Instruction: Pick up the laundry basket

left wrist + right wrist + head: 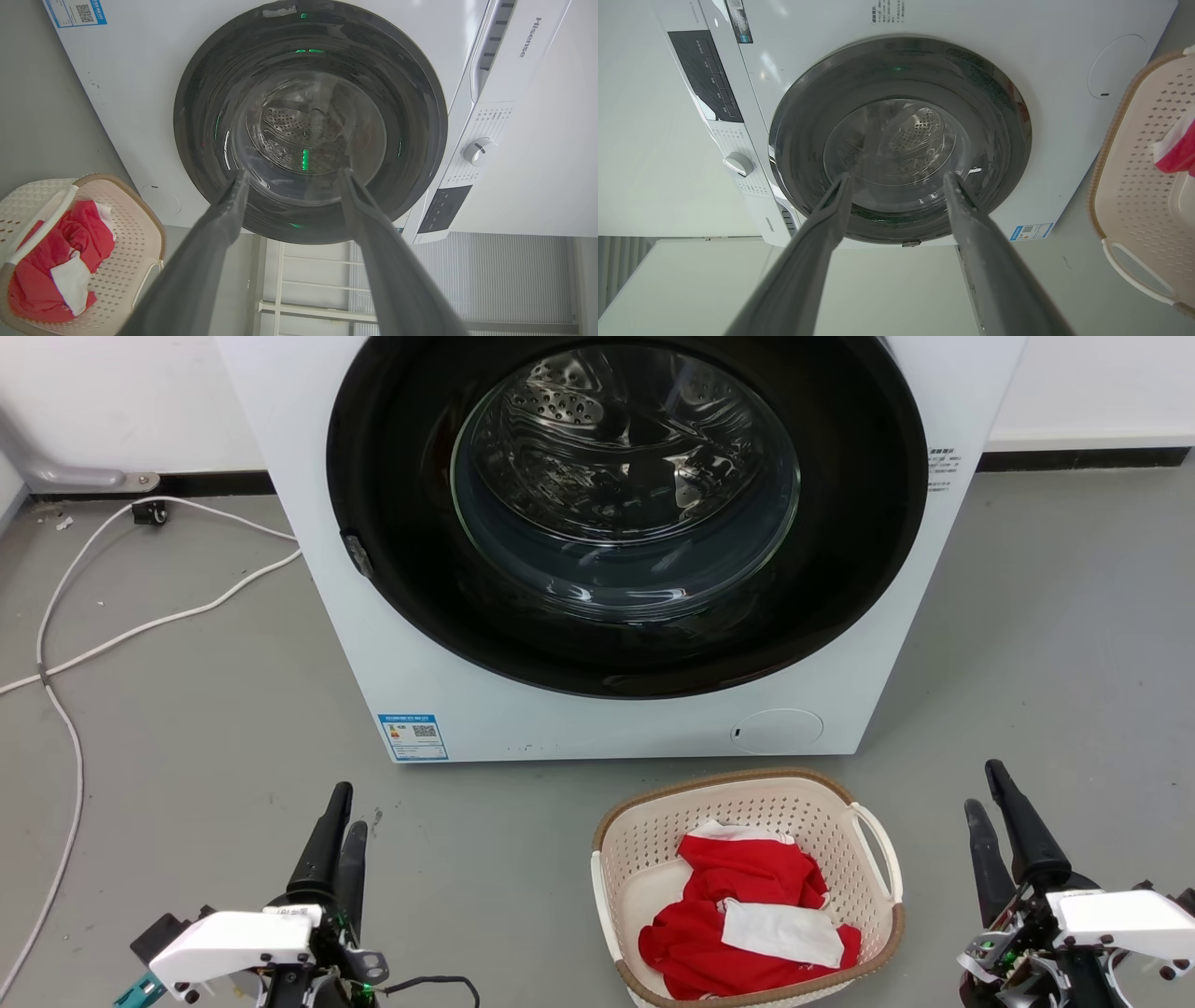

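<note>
Between your left gripper [349,807] and right gripper [982,787], the laundry basket [611,821] sits nearer the right, its loop handle [882,859] facing it. Both pairs of fingers stand spread, empty.

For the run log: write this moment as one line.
left gripper open, empty | right gripper open, empty | cream perforated plastic laundry basket on grey floor, red cloth inside

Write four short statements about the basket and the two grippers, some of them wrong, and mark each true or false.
1. The laundry basket stands on the floor before the washing machine. True.
2. The laundry basket is empty. False: a red and white garment lies in it.
3. The right gripper grips a basket handle. False: it is open, apart from the basket.
4. The left gripper is open and holds nothing. True.
</note>
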You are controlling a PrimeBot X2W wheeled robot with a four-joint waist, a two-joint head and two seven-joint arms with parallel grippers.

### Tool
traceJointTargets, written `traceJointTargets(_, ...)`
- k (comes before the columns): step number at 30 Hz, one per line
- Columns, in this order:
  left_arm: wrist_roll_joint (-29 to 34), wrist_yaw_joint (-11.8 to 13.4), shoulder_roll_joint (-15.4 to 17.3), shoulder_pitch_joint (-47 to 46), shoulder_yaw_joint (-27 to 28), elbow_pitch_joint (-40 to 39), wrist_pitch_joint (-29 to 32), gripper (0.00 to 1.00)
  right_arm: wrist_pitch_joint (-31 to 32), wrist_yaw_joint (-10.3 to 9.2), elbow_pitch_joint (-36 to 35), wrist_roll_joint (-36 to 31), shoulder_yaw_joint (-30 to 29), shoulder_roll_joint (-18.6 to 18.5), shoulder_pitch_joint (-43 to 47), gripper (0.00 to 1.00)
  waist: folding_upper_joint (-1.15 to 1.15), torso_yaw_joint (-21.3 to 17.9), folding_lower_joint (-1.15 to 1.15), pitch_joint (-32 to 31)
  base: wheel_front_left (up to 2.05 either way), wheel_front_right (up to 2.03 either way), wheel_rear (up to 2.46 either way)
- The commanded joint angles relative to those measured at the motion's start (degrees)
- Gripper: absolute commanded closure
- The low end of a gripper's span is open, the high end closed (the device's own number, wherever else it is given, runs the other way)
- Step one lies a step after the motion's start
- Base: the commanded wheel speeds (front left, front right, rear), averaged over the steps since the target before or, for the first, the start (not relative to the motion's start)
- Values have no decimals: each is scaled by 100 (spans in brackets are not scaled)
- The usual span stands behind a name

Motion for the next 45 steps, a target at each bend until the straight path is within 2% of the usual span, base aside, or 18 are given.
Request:
traceJointTargets(1, 80, -7, 24, -175, -72, -151, -69, 0, -61, 1, -147, -74, 48, -11, -100, 0, 0, 0, 0, 1, 0, 0, 0)
traceJointTargets(5, 331, -7, 37, -214, -153, -250, -188, 0, -173, 1, -206, -260, 114, -11, -98, 0, 0, -2, 0, 4, 0, 0, 0)
traceJointTargets(7, 1040, -9, 26, -249, -163, -458, -340, 0, -326, 1, -331, -879, 115, -10, -97, 0, 0, -6, 0, 14, 0, 0, 0)
traceJointTargets(12, 1689, -10, 21, -261, -212, -590, -460, 0, -444, 1, -471, -1705, 111, -9, -90, 0, 0, -11, 0, 24, 0, 0, 0)
traceJointTargets(22, 2784, -5, 20, -280, -312, -758, -680, 0, -666, 1, -678, -3136, 226, -7, -88, 0, 0, -17, 0, 50, 0, 0, 0)
traceJointTargets(32, 3717, 140, 20, -312, -501, -768, -879, 0, -862, 2, -782, -4468, 315, -5, -71, 0, 0, -6, 0, 68, 0, 0, 0)
traceJointTargets(45, 5028, 189, 21, -341, -676, -624, -1111, 0, -991, 1, -854, -5857, 370, -3, 21, 0, 0, -12, 0, 50, 0, 0, 0)
